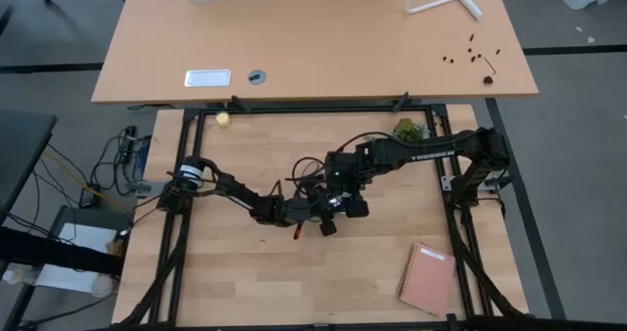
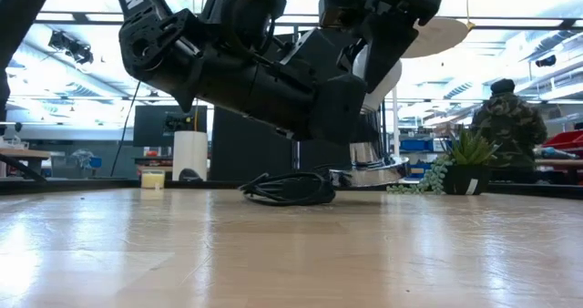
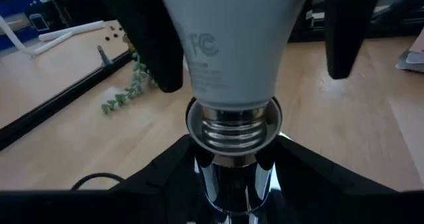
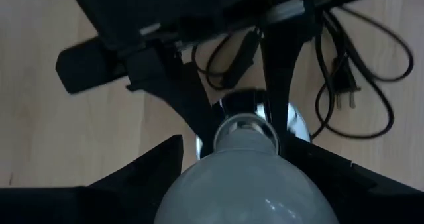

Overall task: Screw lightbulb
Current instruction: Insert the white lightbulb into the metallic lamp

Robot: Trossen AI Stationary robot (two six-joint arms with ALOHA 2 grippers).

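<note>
The white lightbulb (image 3: 228, 45) stands upright near the table's middle, with its threaded base (image 3: 232, 131) in the mouth of the chrome socket (image 3: 232, 177). My left gripper (image 3: 232, 168) reaches in from the table's left and is shut on the socket's stem. My right gripper (image 4: 245, 177) comes steeply down from above and is shut on the lightbulb (image 4: 245, 184). In the low view the socket's round foot (image 2: 369, 173) shows under both dark grippers. Its black cord (image 2: 287, 188) lies coiled beside it. My left gripper pinches the socket's chrome stem (image 4: 240, 108) just under its mouth, one finger on each side, nearly level from the table's left. The socket stands upright; whether its foot rests on the table I cannot tell. My right gripper holds the lightbulb's wide glass part (image 4: 199, 184) between its two fingers (image 3: 159, 45), coming steeply from above. The lightbulb stands upright with its base in the socket.
The cord and its plug (image 4: 344, 95) lie loose on the table by the socket. A small plant (image 1: 409, 130) stands at the far edge, a yellowish ball (image 1: 223, 119) at the far left, and a brown notebook (image 1: 428, 277) at the near right. A person (image 2: 510, 130) stands beyond the table.
</note>
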